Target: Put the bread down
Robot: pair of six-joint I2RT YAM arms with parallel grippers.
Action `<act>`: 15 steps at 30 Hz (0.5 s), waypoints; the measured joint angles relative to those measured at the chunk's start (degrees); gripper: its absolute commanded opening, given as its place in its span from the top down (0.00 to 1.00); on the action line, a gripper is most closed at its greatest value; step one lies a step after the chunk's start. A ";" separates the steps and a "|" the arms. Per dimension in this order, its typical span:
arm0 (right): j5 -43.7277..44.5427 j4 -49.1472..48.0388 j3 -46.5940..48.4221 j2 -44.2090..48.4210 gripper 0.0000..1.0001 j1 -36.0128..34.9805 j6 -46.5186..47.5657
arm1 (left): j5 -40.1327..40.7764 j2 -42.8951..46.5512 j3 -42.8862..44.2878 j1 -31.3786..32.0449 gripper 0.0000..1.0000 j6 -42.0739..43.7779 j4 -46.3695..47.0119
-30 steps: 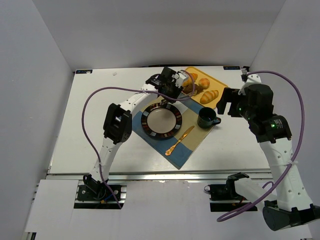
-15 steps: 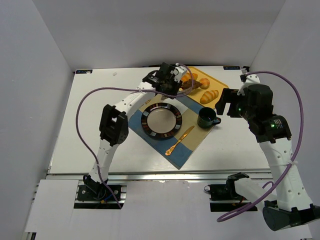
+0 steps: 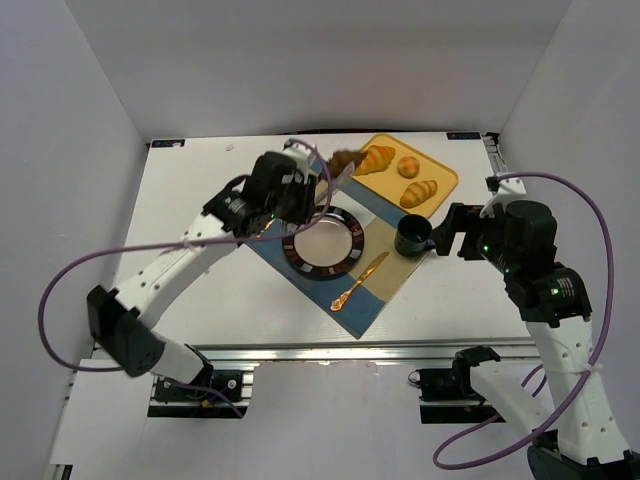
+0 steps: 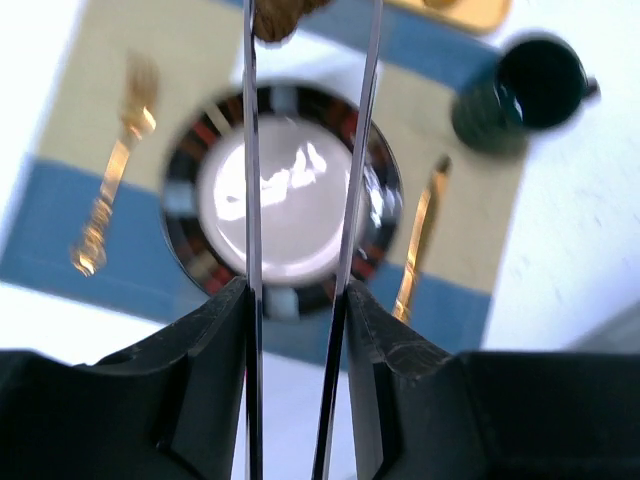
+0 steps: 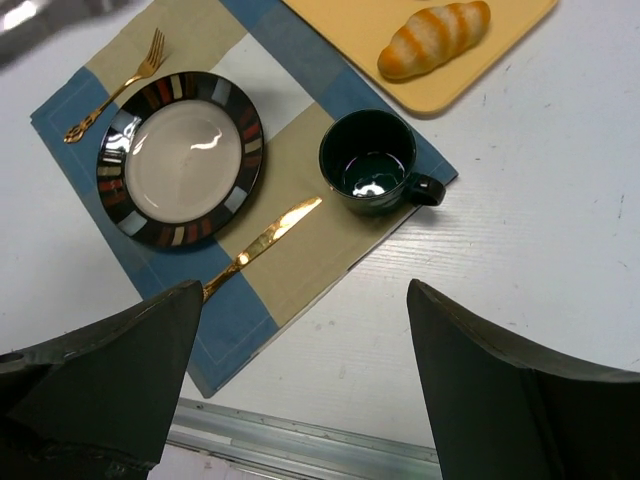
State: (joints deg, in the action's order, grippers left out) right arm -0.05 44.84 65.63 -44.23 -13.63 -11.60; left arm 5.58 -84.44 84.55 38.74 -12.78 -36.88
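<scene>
Half done, at a guess: the bread (image 3: 346,160) sits pinched between the tips of the left gripper (image 4: 312,20), its fingers narrowly parted, with the plate (image 4: 182,200) lying below their mid-length, so lowering and release are left; the right gripper (image 5: 305,300) gapes wide, empty.

White table (image 3: 180,250) below me. Blue-and-beige placemat (image 5: 300,270) laid diagonally, right of centre, one corner toward near edge. Plate (image 5: 250,150) on mat's middle: dark striped rim, pale glossy centre. Gold fork (image 5: 115,88) on mat along plate's left side. Gold knife (image 5: 262,240) off plate's near-right, tip toward dark green mug (image 5: 372,203). Mug upright at mat's right corner, handle toward right edge. Yellow tray (image 3: 440,172) toward far right corner, meeting mat's far corner. On it I count one golden croissant (image 3: 377,158) at far-left end, another (image 3: 420,192) at near side, small round bun (image 3: 408,166) beside them.
</scene>
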 measured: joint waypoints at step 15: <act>-2.64 -0.04 -1.79 1.55 0.11 0.00 -0.42 | 0.42 9.90 -26.14 6.25 0.60 -12.44 -0.83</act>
State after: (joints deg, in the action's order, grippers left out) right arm -2.70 44.80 63.83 -42.68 -13.63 -12.01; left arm 6.00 -74.54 58.41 44.99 -25.21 -37.71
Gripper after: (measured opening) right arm 0.895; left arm 0.486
